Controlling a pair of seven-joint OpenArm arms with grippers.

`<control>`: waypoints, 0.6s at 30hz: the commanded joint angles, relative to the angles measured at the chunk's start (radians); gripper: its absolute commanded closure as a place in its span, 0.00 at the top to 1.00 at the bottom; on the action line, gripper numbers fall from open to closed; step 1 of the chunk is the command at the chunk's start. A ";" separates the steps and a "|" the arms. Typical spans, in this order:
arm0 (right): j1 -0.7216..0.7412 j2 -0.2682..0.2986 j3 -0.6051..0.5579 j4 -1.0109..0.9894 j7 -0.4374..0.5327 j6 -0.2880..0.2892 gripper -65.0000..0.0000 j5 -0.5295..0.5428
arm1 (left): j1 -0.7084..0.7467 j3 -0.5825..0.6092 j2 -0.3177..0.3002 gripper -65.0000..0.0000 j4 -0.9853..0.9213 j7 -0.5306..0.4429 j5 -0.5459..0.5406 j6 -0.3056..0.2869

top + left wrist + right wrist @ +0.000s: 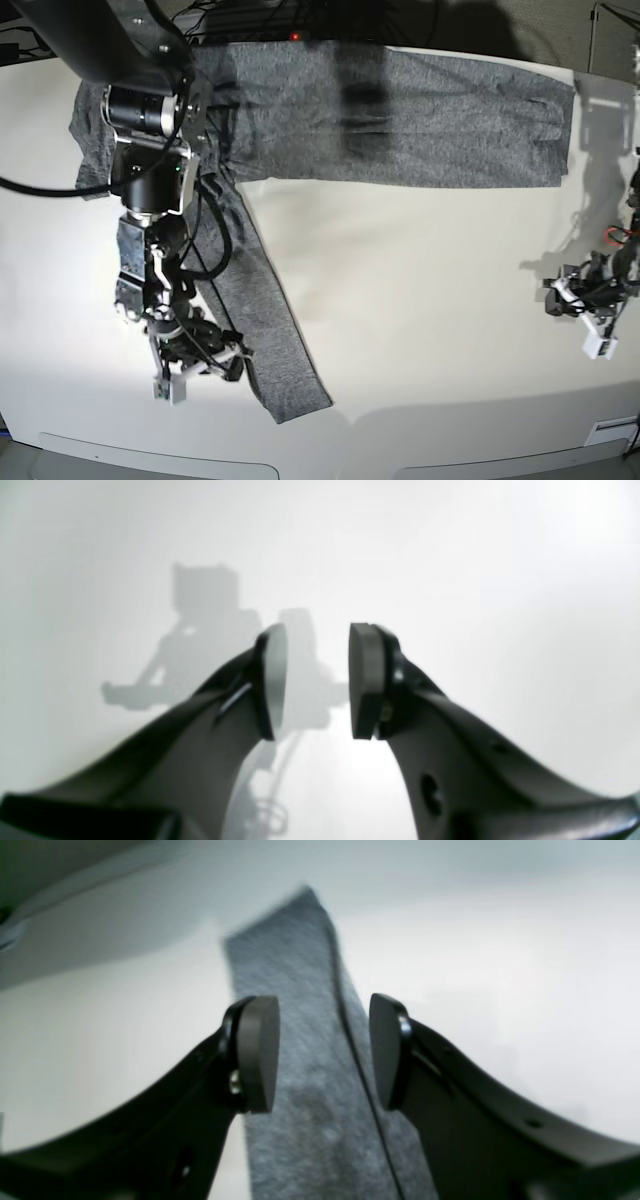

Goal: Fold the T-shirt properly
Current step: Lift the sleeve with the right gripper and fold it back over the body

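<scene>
T-shirt [400, 115] cloth, heather-grey and plain, spreads in a broad band across the far side of the white table [420, 320], and one long sleeve [262, 310] runs from its left part down toward the near edge. Over that sleeve, on the left of the base view, hangs the right gripper [324, 1052]; its jaws stand spread with the grey knit and a dark seam showing between them, gripping nothing. Well apart, near the table's right edge, the left gripper [317, 680] is likewise parted, over bare tabletop where its own shadow falls.
</scene>
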 commanded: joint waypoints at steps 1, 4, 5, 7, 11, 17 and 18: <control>0.036 0.000 -0.001 -0.016 0.032 0.008 0.45 -0.005 | -0.030 -0.008 0.001 0.31 0.016 -0.026 -0.006 -0.003; 0.042 -0.003 -0.001 -0.105 0.053 -0.014 0.45 -0.039 | -0.031 -0.008 0.038 0.31 0.016 -0.027 0.000 -0.004; 0.042 -0.007 -0.001 -0.120 0.053 -0.031 0.45 -0.051 | -0.031 -0.008 0.045 0.31 0.016 -0.027 0.000 -0.004; 0.041 -0.021 -0.001 -0.137 0.047 -0.034 0.45 -0.077 | -0.031 -0.008 0.053 0.31 0.016 -0.027 0.000 -0.008; 0.041 -0.064 -0.001 -0.141 -0.009 -0.031 0.45 -0.097 | -0.031 -0.008 0.052 0.31 0.018 -0.027 0.000 -0.019; 0.022 -0.126 -0.117 -0.141 -0.083 -0.008 0.45 -0.070 | -0.031 -0.008 0.052 0.31 0.018 -0.027 0.001 -0.019; 0.014 -0.127 -0.153 -0.141 -0.082 -0.008 0.45 -0.071 | -0.031 -0.008 0.052 0.31 0.018 -0.027 0.001 -0.019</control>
